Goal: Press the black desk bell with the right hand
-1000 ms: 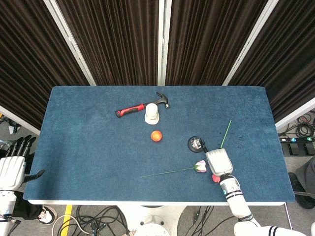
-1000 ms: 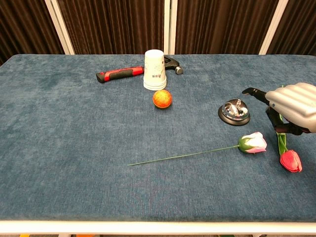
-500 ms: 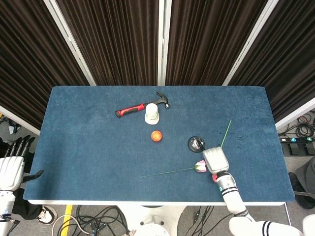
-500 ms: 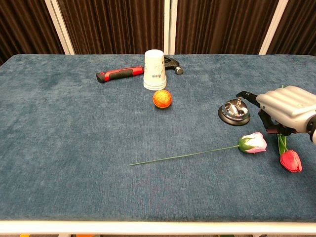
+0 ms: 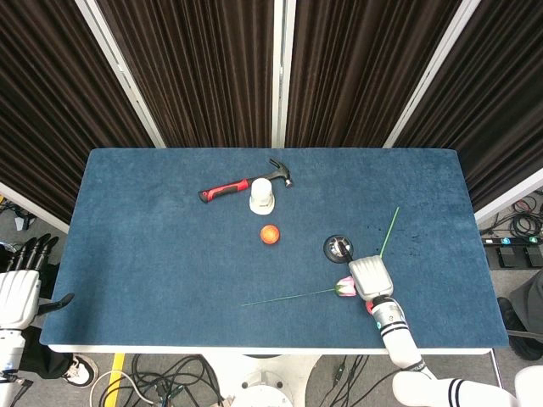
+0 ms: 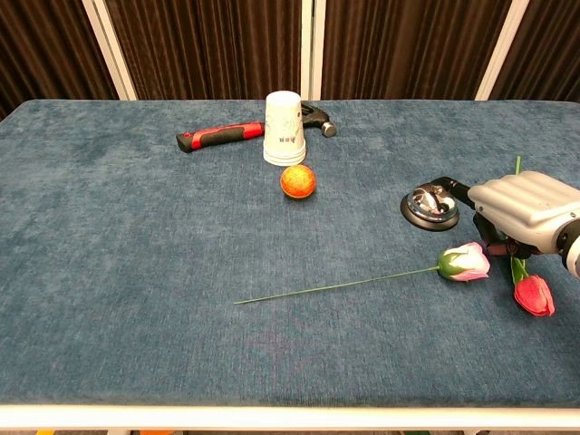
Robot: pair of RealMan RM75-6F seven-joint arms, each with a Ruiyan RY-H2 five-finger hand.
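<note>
The desk bell (image 6: 430,205) has a black base and a shiny dome, and stands right of the table's middle; from above the bell (image 5: 338,248) shows as a dark disc. My right hand (image 6: 524,214) (image 5: 372,278) hovers just to its right, knuckles up, fingers curled in, holding nothing. One dark fingertip (image 6: 450,187) reaches over the bell's right edge; contact cannot be told. My left hand (image 5: 19,287) hangs off the table's left edge, fingers apart and empty.
A pink rose (image 6: 464,261) on a long stem and a red tulip (image 6: 534,294) lie by my right hand. An orange ball (image 6: 297,181), an upturned white paper cup (image 6: 284,128) and a red-handled hammer (image 6: 220,136) sit further back.
My right hand has moved down a little beside the bell; its fingertip now reaches the bell's right edge. The left hand has not moved.
</note>
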